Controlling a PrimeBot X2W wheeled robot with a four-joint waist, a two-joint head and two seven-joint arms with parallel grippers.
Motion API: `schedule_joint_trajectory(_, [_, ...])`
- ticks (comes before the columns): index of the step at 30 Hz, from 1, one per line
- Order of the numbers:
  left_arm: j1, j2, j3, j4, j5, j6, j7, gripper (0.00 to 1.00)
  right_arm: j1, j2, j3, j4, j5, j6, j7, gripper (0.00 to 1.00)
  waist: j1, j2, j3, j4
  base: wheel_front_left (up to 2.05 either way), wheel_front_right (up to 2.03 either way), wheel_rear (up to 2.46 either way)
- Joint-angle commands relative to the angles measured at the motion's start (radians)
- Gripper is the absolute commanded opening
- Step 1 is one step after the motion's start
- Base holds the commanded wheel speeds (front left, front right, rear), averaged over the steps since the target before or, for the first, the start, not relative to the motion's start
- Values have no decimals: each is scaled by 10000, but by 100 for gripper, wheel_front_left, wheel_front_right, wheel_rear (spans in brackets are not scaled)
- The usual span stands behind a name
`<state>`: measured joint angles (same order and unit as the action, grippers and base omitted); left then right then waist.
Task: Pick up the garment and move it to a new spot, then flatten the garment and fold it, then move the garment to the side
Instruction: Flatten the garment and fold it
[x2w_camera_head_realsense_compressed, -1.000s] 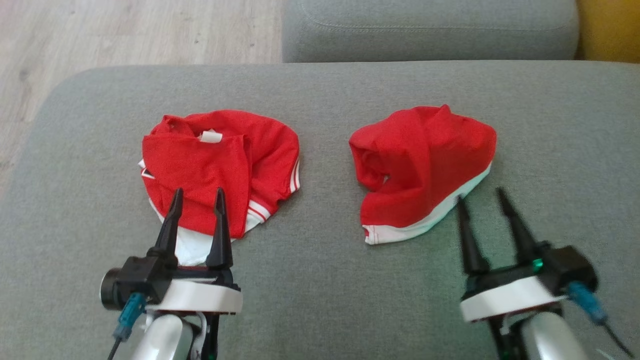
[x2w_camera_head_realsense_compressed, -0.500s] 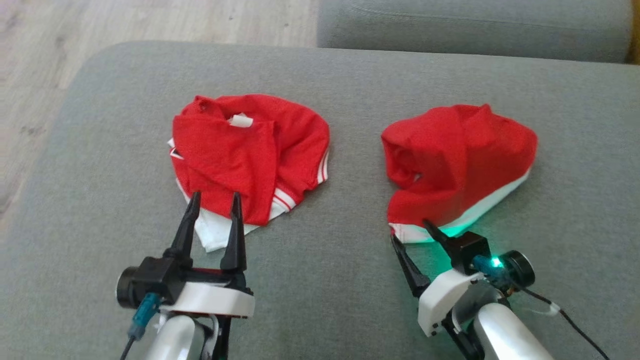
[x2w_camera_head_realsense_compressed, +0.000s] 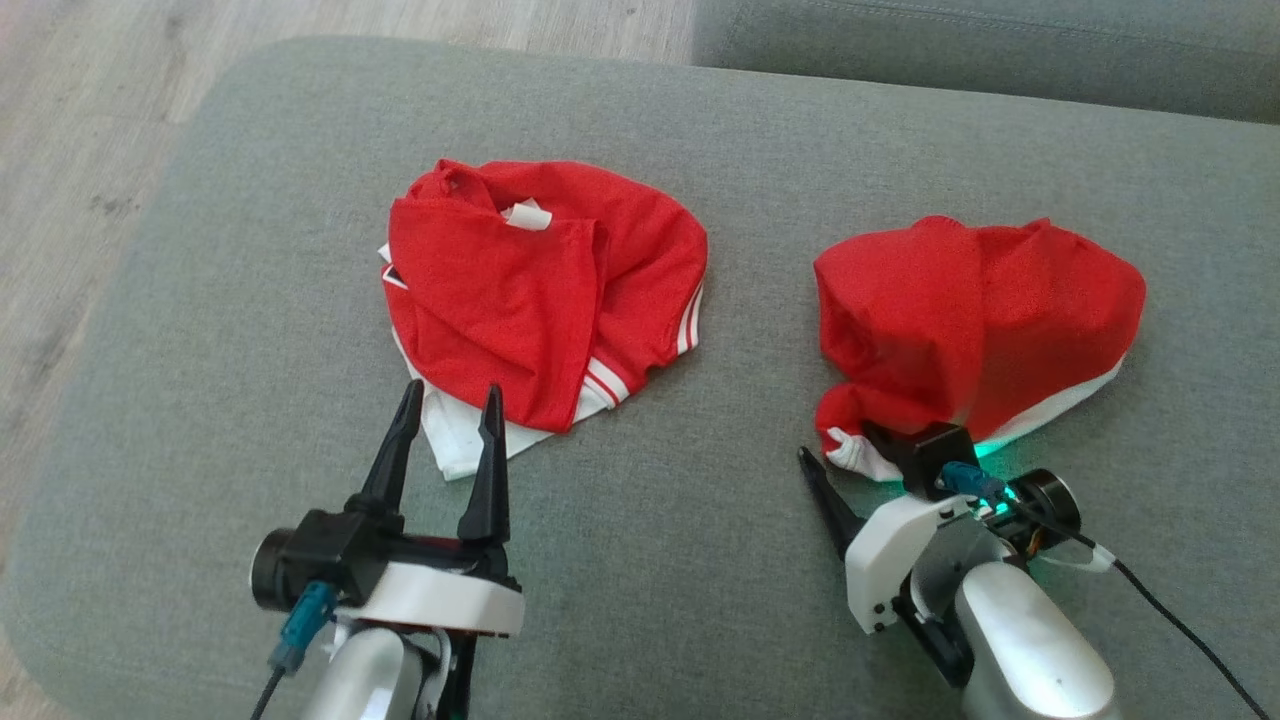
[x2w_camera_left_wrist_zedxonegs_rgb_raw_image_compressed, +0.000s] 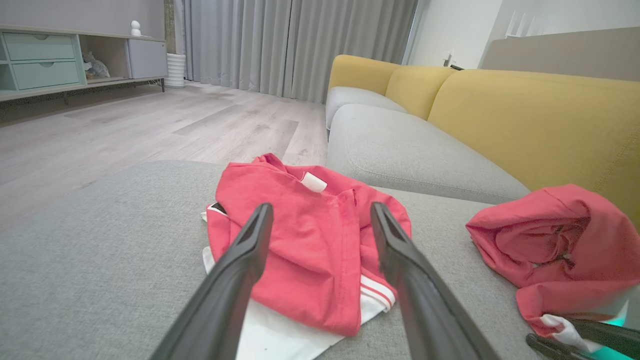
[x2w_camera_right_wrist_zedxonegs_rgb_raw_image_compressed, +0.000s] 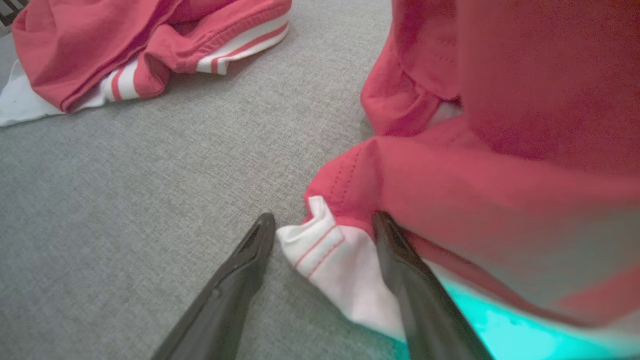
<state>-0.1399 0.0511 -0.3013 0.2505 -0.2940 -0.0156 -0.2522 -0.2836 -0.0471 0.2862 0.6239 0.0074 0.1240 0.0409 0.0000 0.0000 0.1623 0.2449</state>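
On the grey cushion (x2w_camera_head_realsense_compressed: 700, 560), the garment (x2w_camera_head_realsense_compressed: 540, 290) is seen crumpled at the left, its white tag showing. The left gripper (x2w_camera_head_realsense_compressed: 447, 400) is held spread at its near white edge. The right gripper (x2w_camera_right_wrist_zedxonegs_rgb_raw_image_compressed: 325, 220) is spread too, with a white corner of the other red cloth (x2w_camera_head_realsense_compressed: 980, 310) lying between its fingers, unpinched.

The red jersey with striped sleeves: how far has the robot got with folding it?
Nothing looks done: the jersey lies crumpled on the cushion, not lifted, flattened or folded. In hand: the left gripper is open at its near edge, holding nothing; the right gripper is open around a white corner of the other red cloth. Remaining: picking up, moving, flattening, folding, setting aside.
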Motion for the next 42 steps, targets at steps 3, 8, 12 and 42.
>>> schedule_joint_trajectory(3, [-452,-6,275,-332,-90,164,-95,100,77,-31,163,286,72,67,371,28,0,0,-62,-100,0,0,0])
schedule_joint_trajectory(8, [-433,-7,379,-300,-35,178,-95,100,39,-31,43,164,167,67,-2,0,0,0,-258,-331,0,0,0])
schedule_joint_trajectory(12, [-404,-7,465,-283,15,177,-95,100,2,-31,-119,-70,222,67,-383,0,0,0,-416,-481,0,0,0])
schedule_joint_trajectory(42, [199,-8,295,-269,-224,333,-95,100,-4430,-47,-173,-3091,1673,67,341,0,0,0,-1803,-443,0,0,0])
